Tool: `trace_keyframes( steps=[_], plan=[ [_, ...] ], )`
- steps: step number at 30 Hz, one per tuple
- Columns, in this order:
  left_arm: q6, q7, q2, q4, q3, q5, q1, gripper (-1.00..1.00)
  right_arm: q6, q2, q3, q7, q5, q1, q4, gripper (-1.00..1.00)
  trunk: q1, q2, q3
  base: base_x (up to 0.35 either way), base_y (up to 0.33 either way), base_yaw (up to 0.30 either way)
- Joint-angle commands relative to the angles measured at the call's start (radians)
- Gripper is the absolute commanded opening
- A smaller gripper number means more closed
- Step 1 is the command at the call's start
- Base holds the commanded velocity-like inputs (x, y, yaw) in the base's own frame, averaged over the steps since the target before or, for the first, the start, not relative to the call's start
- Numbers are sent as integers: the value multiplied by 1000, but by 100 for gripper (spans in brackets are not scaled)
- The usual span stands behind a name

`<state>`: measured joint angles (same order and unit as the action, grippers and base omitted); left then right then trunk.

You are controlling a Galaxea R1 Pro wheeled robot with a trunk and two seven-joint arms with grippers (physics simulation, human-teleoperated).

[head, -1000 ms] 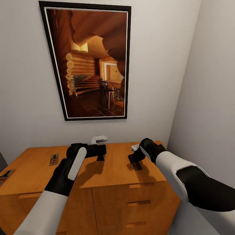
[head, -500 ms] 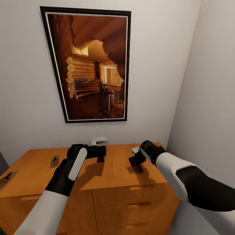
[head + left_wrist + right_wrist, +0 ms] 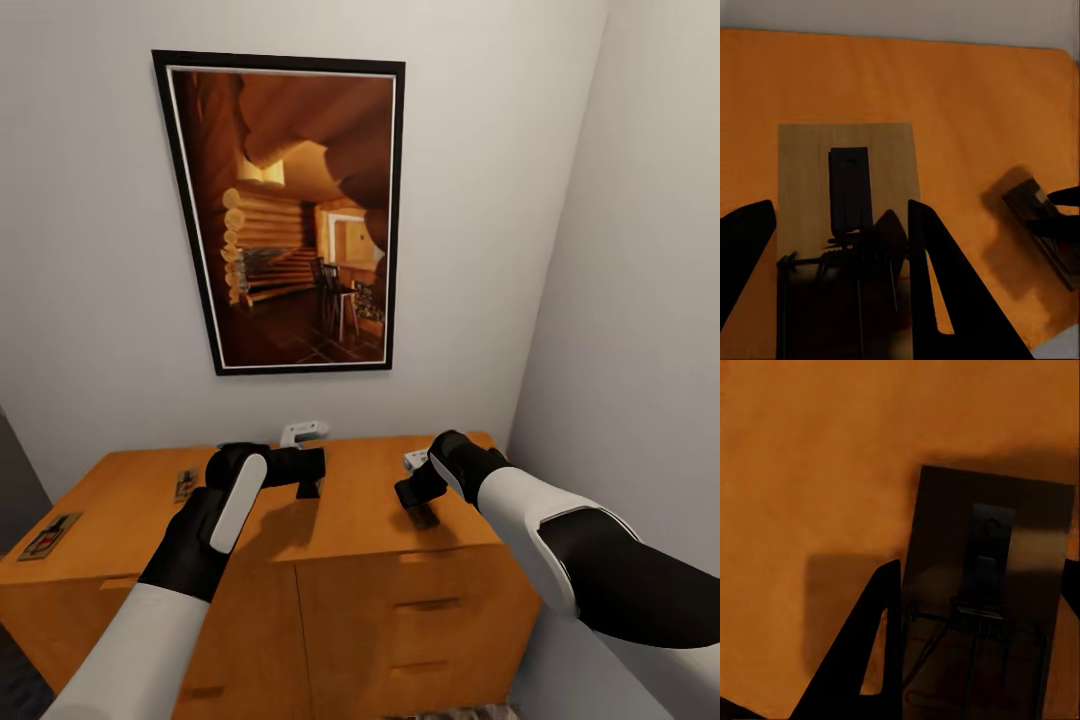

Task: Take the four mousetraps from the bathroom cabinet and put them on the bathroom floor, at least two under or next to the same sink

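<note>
On the orange-brown cabinet (image 3: 330, 520), two flat mousetraps lie at its left end, one (image 3: 185, 484) further in and one (image 3: 48, 536) by the left edge. My left gripper (image 3: 310, 482) hovers over the middle of the cabinet top. In the left wrist view, the left gripper (image 3: 840, 214) is shut on a mousetrap (image 3: 806, 172), a wooden plate with a dark bar. Over the right part of the top, my right gripper (image 3: 415, 500) is shut on another mousetrap (image 3: 424, 516). In the right wrist view, that mousetrap (image 3: 945, 510) sits between the right gripper's fingers (image 3: 982, 574) and casts a shadow on the wood.
A large framed picture (image 3: 295, 210) hangs on the white wall behind the cabinet. A small white part of my left gripper shows at the cabinet's back edge, and one of my right gripper shows beside my right wrist. A side wall (image 3: 640, 300) closes in on the right.
The whole picture has shifted: the cabinet and framed picture look smaller and sit further right, so the camera has drawn back. Both grippers keep their hold on their mousetraps.
</note>
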<state>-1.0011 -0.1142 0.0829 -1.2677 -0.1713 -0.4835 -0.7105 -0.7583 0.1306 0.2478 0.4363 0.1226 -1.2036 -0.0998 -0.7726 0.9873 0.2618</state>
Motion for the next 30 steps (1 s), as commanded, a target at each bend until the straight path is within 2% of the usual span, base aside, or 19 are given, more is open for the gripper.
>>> trace_keyframes(
  steps=[1,5,8,12,21,30],
  plan=[
    [-2,-10,0,8,0,-11,0,-100,-2,0,4,10,9,-1,-1,-100,4,-6,-2,-316,113,0],
    [3,-8,0,46,0,-12,0,-100,31,-1,4,10,8,-1,11,-100,20,-34,-14,-321,116,0],
    [5,-8,0,65,0,-12,0,-100,101,0,5,8,9,-1,51,-100,31,-55,-24,-323,117,0],
    [5,-7,0,72,0,-12,0,-100,138,0,5,7,8,-1,72,-100,47,-83,-36,-323,118,0],
    [10,-9,-1,123,0,-12,3,-100,147,0,5,7,7,-1,77,-100,81,-146,-64,-323,115,0],
    [12,-7,-1,140,0,-11,3,-100,149,0,5,7,7,-1,91,-100,116,-209,-93,-323,109,0]
  ],
)
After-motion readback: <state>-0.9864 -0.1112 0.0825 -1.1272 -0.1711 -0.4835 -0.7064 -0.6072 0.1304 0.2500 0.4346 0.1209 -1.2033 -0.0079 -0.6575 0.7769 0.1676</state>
